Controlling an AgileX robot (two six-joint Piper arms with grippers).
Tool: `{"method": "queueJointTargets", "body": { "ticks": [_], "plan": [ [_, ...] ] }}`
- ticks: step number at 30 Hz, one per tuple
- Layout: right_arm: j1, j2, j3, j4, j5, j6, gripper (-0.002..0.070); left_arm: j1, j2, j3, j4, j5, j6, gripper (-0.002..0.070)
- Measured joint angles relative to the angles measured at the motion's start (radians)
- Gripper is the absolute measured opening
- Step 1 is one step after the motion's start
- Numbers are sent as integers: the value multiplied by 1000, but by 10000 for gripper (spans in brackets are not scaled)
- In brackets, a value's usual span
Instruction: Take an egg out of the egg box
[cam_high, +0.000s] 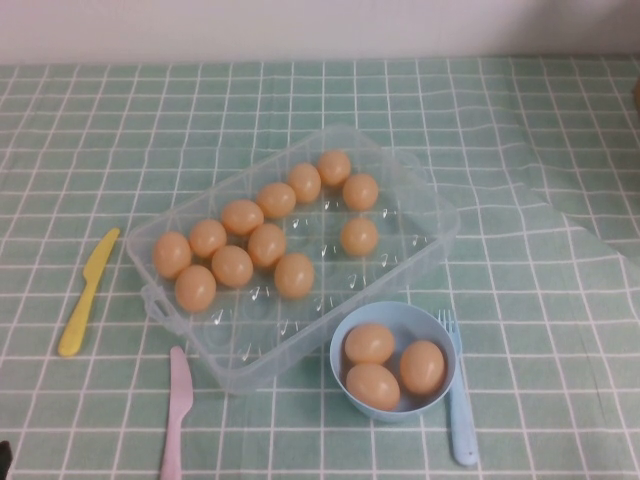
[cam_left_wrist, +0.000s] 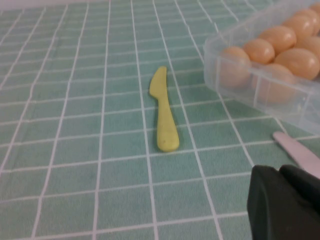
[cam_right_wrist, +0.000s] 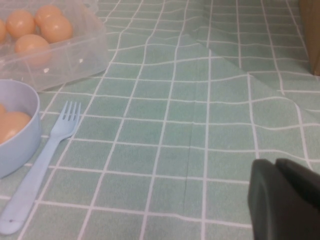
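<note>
your egg box (cam_high: 420, 262) sits mid-table, its long axis running from near-left to far-right, with twelve eggs still in its cups; three more already lie in the blue bowl (cam_high: 440, 395) just beside its near-right corner. only a dark bit of the left arm shows in the high view, at the near-left corner; the left arm is moving, the right one is still.

the left gripper (cam_left_wrist: 285, 205) hovers well above the cloth at the near left, fingers closed and holding nothing. from it the box lies ahead and to the right — the nearest candidate is the egg (cam_high: 195, 287) at the box's near-left corner, with the yellow knife (cam_left_wrist: 163, 111) out to the left of the box and the pink knife (cam_left_wrist: 299, 151) between gripper and box.

the right gripper (cam_right_wrist: 287, 202) hangs over bare cloth at the near right, nothing in it; its fingers are closed. for it, the box lies ahead and to the left, past the blue fork (cam_right_wrist: 40, 170) and bowl.

the high view gives you the full egg layout; the wrist views show only a box corner each, but they alone show the grippers. the left looks the closer arm, judging by its view.
</note>
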Motion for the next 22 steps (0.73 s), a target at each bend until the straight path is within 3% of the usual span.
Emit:
{"method": "queueJointTargets", "body": {
  "ticks": [22],
  "plan": [
    [0, 0, 0, 0, 0, 0, -17, 0, 0, 0, 6, 27, 0, -3]
  ]
}}
